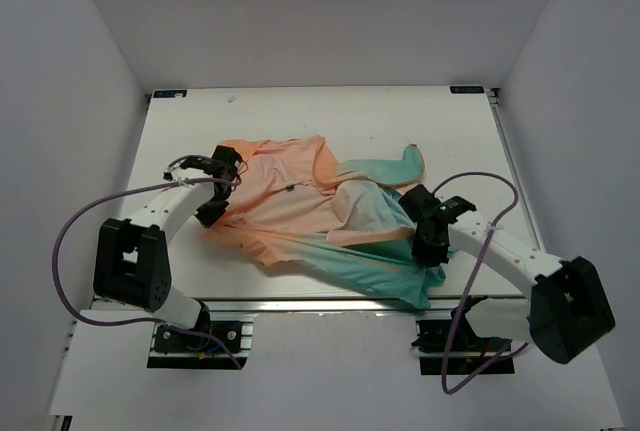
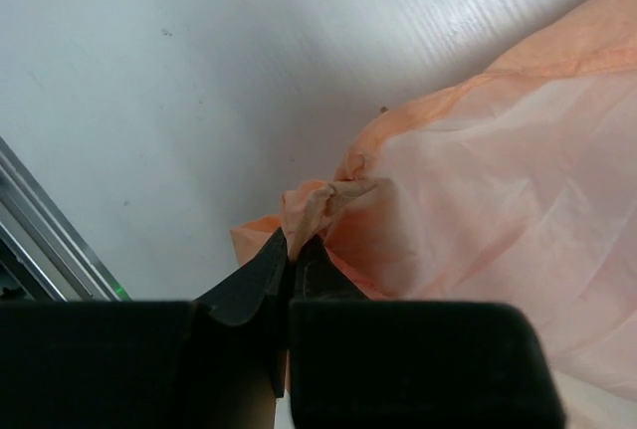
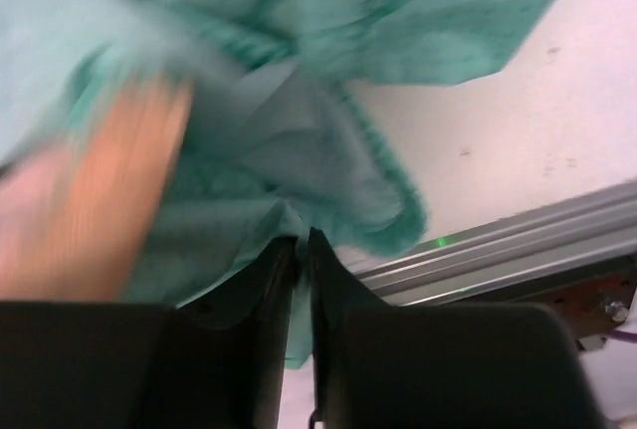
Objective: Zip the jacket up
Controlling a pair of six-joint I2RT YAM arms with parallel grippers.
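The jacket [image 1: 310,216] lies crumpled across the middle of the white table, orange-peach on the left and teal-mint on the right and along the near edge. My left gripper [image 1: 215,201] is shut on a bunched fold of the orange fabric [image 2: 318,200] at the jacket's left edge. My right gripper [image 1: 425,241] is shut on a fold of the teal fabric [image 3: 289,180] at the jacket's right near part. The zipper does not show clearly in any view.
The white table [image 1: 330,116] is walled by white panels at the back and both sides. A metal rail [image 1: 330,303] runs along its near edge and shows in the right wrist view [image 3: 498,250] close to the teal hem. Purple cables [image 1: 70,241] loop beside both arms.
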